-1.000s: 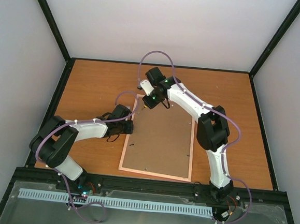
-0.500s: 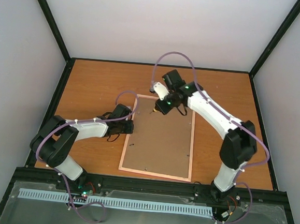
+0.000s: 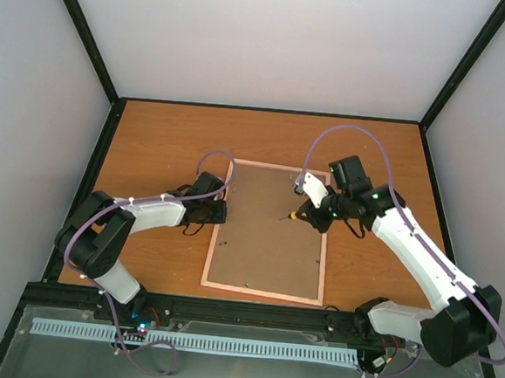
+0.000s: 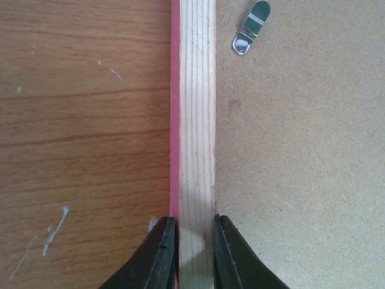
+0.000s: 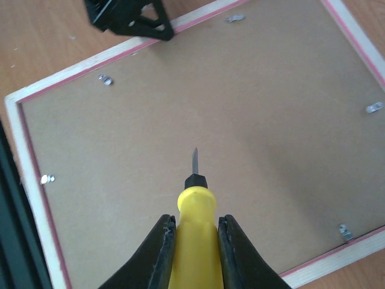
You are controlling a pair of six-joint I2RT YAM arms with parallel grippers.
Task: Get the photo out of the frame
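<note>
Top external shows the frame lying back-up near the worktop's front edge. The left claw pinches its left rail. The right claw grips a yellow screwdriver.

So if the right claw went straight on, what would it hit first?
The right claw's screwdriver tip would likely meet the frame's brown backing board first, near its middle; depth is unclear.

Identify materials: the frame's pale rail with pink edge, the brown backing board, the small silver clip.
Pale rail with pink edge: bare wood, visible grain; pink looks painted. Brown backing board: probably fibreboard, matte, fine speckle, no grain. Small silver clip: metal, shiny glints.
</note>
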